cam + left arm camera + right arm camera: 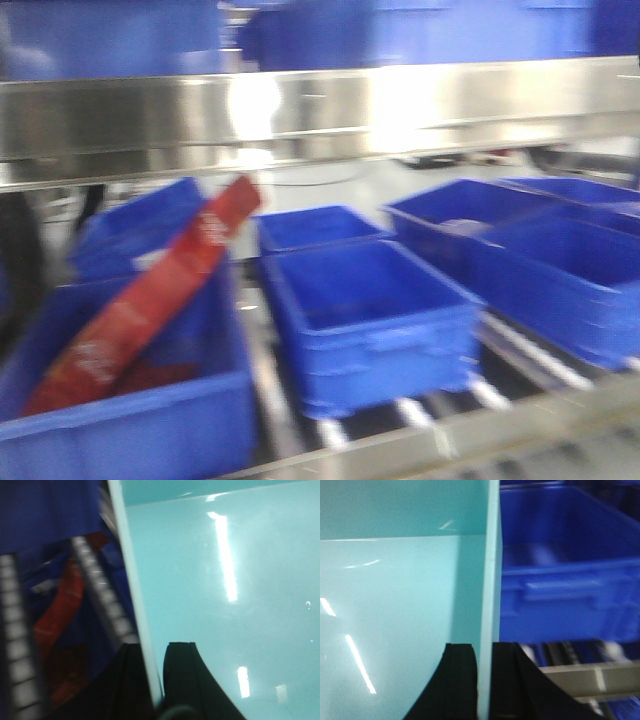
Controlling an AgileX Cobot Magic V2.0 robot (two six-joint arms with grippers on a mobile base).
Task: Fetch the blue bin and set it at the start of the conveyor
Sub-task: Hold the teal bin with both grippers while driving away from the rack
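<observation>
1. Black-fingered left gripper [154,652]: closed on the left wall of the pale bin [225,605], one finger inside and one outside.
2. Black-fingered right gripper [485,652]: closed the same way on the right wall of the pale bin [395,605].
3. Pale bin: held between both grippers, close to the shelf.
4. Dark-blue bins [370,320]: on rollers [420,412]. The left one holds a tilted red packet [150,300].
5. Steel rail [300,110]: above them.

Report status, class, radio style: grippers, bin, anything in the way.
Left gripper shut on bin wall; right gripper shut on opposite wall. Bin held, visible inside bare. Conveyor in view; royal-blue bins ahead.
</observation>
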